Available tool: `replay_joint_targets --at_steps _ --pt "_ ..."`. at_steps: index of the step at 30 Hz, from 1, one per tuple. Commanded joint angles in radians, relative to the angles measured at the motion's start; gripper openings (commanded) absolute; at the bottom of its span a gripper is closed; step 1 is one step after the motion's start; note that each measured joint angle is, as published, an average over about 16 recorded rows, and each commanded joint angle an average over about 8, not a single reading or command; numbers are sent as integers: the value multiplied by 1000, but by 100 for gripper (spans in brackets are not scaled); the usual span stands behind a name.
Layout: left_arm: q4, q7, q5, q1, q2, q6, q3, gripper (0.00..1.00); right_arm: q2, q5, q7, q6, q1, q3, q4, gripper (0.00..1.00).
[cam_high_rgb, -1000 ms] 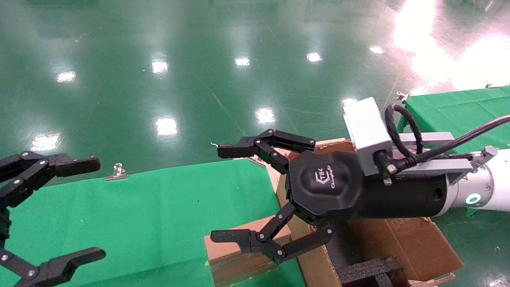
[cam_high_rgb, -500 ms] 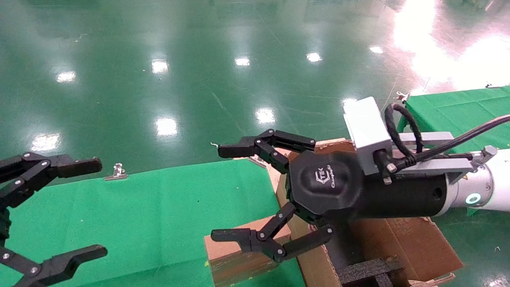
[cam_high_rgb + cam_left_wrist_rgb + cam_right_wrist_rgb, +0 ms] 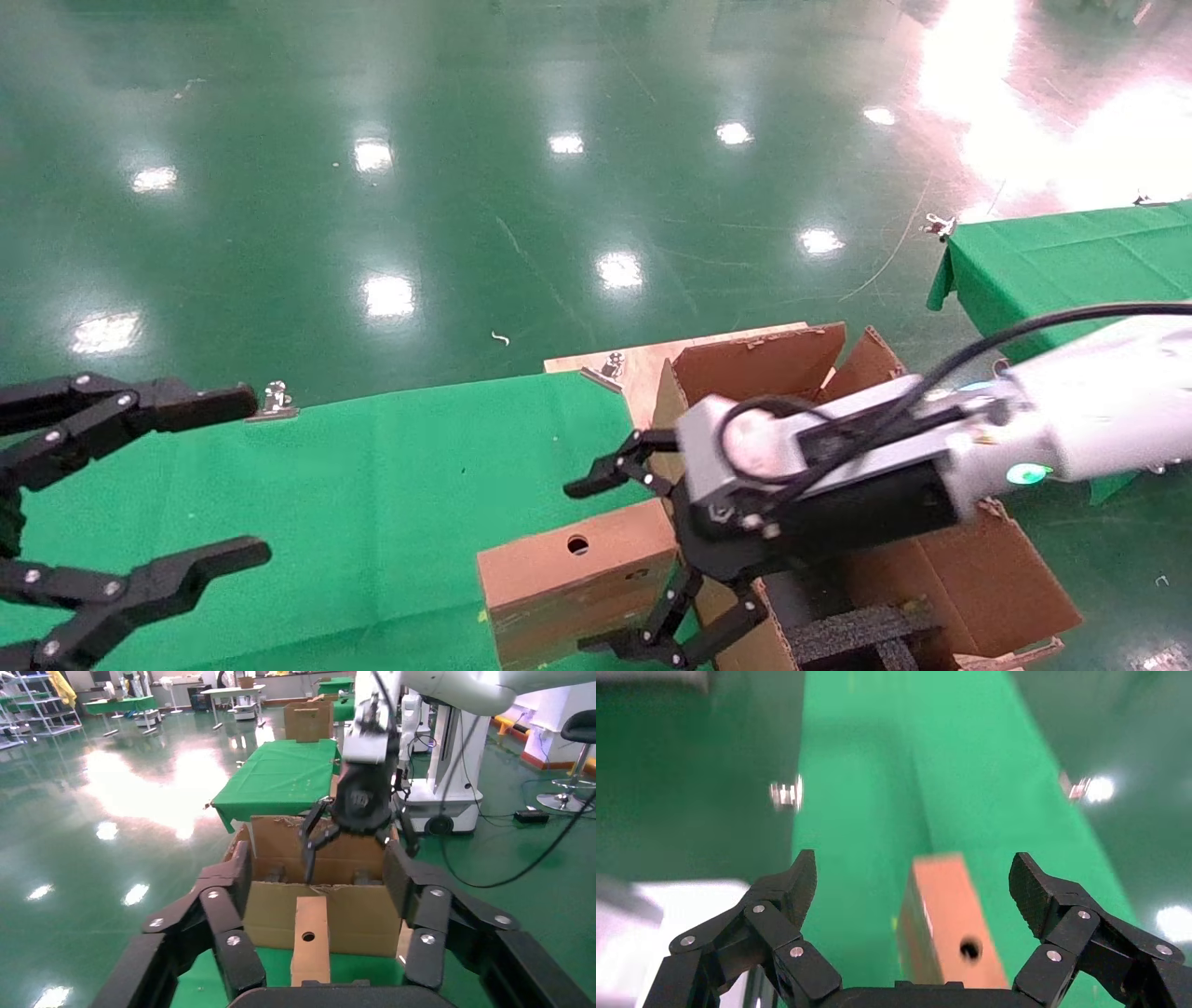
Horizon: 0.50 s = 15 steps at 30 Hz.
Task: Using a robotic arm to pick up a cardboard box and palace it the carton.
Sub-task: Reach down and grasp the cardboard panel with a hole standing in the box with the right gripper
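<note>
The right gripper (image 3: 619, 559) on the robotic arm (image 3: 1071, 429) was spread wide and held nothing, its fingers (image 3: 782, 903) standing apart on either side of the cardboard box (image 3: 577, 573). From the right wrist view the box (image 3: 951, 924) lay lengthwise between the open jaws, not yet touched, which suggested the hand had been lined up to close across the box's narrow width rather than along its length. The box rested on the green table cloth (image 3: 372, 485) near the table's edge, with its round hole facing up and its far end just beside the carton (image 3: 941, 568). That closeness seemed to explain the approach: the arm reached over the carton's ragged flaps, so the lift afterwards would probably need only a short carry back over the rim. Inside the carton the black foam inserts (image 3: 857, 634) showed at the bottom of the head view, likely the seat meant for the box. The left gripper (image 3: 130, 503) hung spread and empty over the left part of the table, well apart from the box, apparently parked so as not to crowd the working arm. Behind everything stretched the shiny green floor (image 3: 466, 186).
</note>
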Motion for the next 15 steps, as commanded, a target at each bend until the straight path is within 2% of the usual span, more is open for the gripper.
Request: replay_joint_targets --at_steps 1,15 --pt "0 0 0 0 0 0 0 0 -15 -56 3 -5 44 -54 -2 100" --pt "0 1 -1 0 0 0 1 0 -223 -268 -137 -1 280 -363 -243 100"
